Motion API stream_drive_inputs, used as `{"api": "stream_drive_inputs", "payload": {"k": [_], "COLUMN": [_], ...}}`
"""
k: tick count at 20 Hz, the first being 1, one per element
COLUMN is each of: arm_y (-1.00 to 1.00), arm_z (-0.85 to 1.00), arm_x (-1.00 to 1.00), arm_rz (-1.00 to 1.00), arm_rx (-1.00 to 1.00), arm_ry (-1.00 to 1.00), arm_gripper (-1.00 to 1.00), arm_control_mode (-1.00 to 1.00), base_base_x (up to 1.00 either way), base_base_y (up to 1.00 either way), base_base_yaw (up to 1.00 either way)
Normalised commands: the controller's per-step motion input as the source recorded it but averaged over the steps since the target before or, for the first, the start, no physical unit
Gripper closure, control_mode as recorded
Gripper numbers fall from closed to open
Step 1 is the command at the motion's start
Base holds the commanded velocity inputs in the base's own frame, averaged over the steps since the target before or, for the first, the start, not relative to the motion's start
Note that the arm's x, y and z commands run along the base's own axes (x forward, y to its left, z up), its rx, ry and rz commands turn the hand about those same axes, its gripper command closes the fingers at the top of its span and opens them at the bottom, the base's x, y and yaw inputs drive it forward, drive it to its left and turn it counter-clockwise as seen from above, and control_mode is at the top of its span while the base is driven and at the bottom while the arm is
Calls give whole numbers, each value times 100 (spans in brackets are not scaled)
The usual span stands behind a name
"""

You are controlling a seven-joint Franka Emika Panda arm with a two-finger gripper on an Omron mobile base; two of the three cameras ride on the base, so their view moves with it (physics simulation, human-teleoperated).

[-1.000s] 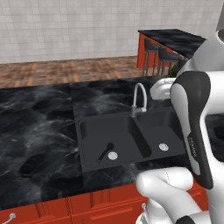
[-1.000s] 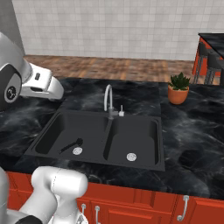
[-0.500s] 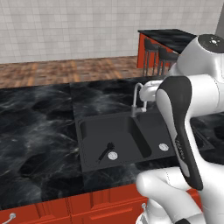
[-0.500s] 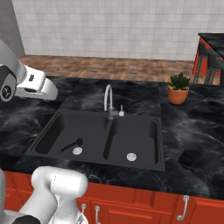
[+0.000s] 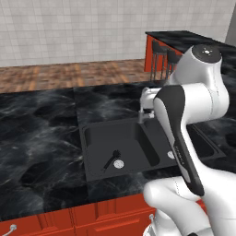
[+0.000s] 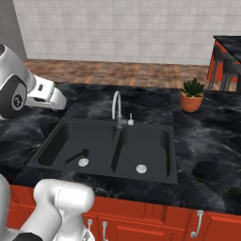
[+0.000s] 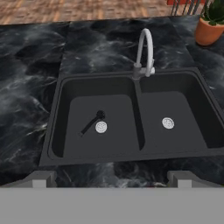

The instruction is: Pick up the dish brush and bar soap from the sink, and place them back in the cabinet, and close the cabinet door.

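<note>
Two basins make up the black sink [image 7: 131, 153], sunk into the dark marbled counter [image 7: 30, 87]. In the hand view the dish brush [image 7: 91, 123] lies on the floor of the left basin, its round head at about 1 o'clock and its thin handle running down toward 7 o'clock. The head sits just beside the left drain [image 7: 101, 127], at roughly 11 o'clock from it. A second drain [image 7: 168, 123] sits in the right basin, well apart from the brush. The silver gooseneck faucet [image 7: 145, 52] stands at 12 o'clock on the sink's back rim, over the divider between the basins.

The gripper [image 7: 113, 180] hovers above the sink's near rim at 6 o'clock, its fingers [image 7: 40, 179] spread wide apart with nothing between them.

A potted plant [image 6: 192, 95] in a terracotta pot stands on the counter at about 1 o'clock from the sink in the right base view. Red drawer fronts [image 6: 164, 221] with silver pulls run below the counter edge. I cannot make out the bar soap in either basin.
</note>
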Motion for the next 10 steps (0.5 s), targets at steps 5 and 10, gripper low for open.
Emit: {"api": "stream_drive_inputs", "payload": {"k": [5, 10], "arm_y": [0, 0], "arm_z": [-25, -25], "arm_x": [25, 25], "arm_rz": [0, 0], "arm_rx": [0, 0], "arm_ry": [0, 0], "arm_gripper": [-100, -100], "arm_control_mode": [-100, -100], "base_base_x": [0, 0], "base_base_y": [0, 0], "base_base_yaw": [0, 0]}}
